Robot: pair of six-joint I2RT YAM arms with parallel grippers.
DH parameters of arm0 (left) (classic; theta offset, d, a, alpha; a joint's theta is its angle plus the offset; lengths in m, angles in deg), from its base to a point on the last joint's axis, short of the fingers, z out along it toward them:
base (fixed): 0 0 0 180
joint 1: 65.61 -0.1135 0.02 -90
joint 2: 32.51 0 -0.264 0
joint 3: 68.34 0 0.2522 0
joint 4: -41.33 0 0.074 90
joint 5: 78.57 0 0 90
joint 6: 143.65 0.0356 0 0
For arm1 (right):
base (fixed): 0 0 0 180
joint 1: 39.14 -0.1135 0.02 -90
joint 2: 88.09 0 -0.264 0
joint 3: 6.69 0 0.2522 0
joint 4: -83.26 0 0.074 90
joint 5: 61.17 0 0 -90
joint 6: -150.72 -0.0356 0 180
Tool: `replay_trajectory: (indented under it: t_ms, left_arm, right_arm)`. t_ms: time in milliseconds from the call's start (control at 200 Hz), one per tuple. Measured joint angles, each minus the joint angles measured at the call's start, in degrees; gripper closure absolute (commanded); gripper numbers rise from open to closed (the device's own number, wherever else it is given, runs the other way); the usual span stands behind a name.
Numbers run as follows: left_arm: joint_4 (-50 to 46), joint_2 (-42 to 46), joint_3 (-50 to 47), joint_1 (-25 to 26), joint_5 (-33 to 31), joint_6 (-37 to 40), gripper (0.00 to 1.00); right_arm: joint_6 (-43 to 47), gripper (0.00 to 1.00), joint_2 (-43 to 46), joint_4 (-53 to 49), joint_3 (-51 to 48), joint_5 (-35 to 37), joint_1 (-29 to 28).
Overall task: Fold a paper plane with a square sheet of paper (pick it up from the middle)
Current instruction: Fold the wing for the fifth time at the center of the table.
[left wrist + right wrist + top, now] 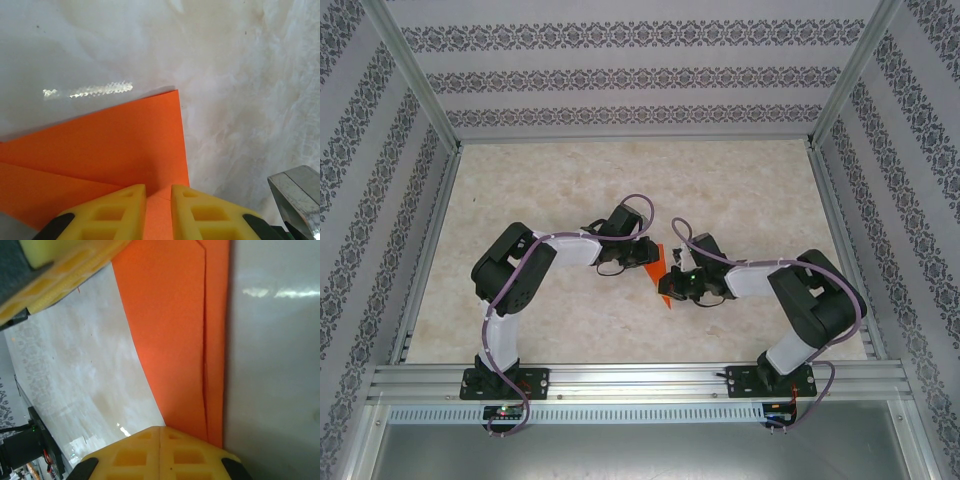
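The square sheet of paper is bright orange and folded, lying on the pale marbled table between my two grippers. In the left wrist view the sheet of paper shows layered flaps with a straight right edge. My left gripper stands over it with its yellow fingers a narrow gap apart and orange paper showing in the gap. My right gripper is shut, finger against finger, its tip at the end of the narrow folded strip of paper. From above, the left gripper and the right gripper flank the paper.
The table is walled by patterned panels with metal posts. An aluminium rail carries both arm bases at the near edge. A grey metal part juts in at the lower right of the left wrist view. The left gripper's finger crosses the right wrist view's top left.
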Motion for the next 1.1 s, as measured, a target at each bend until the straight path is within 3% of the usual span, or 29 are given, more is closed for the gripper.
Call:
replay_trajectory:
  t_ms: [460,709,949,1104]
  left_arm:
    - [-1.05,-0.35,0.79,0.04,0.02,0.00,0.78]
    - [-1.49,-0.44,1.14,0.04,0.00,0.00,0.78]
    - [-1.44,-0.70,1.51,0.04,0.04,0.22,0.77]
    - [-1.40,-0.70,1.51,0.04,0.15,0.22,0.77]
  right_arm:
    - [-1.38,0.97,4.96,3.58,-6.54,0.09,-0.15]
    - [-1.11,0.98,11.96,-4.83,-9.20,0.26,-1.16]
    - [-0.92,0.94,19.02,-12.90,-6.67,2.10,-1.14]
    - [-0.96,0.96,17.73,-11.17,-1.36,4.48,-1.14]
